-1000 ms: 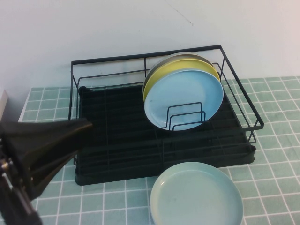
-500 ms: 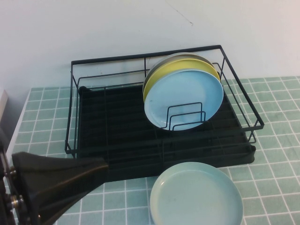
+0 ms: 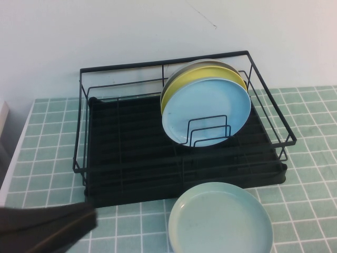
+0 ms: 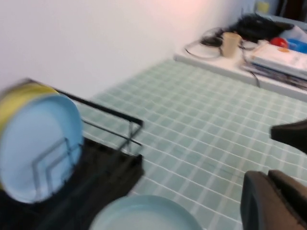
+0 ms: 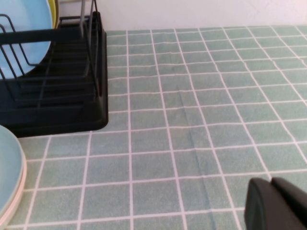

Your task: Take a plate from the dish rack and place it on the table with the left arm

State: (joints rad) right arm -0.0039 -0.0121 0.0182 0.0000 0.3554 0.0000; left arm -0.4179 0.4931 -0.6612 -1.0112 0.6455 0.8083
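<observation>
Black wedge-shaped left pincer (image 3: 45, 229), matte.

My high camera looked down from my own side at the dish rack (image 3: 179, 142), centre frame, with the plate (image 3: 220, 219) at lower centre and the left gripper (image 3: 47, 229) in the lower-left corner. My left wrist camera sat high, facing across the table (image 4: 201, 139) toward a cluttered far shelf; it shared rack and plate. My right wrist camera looked over bare tiles, the right gripper (image 5: 278, 203) lower right, rack upper left.
</observation>
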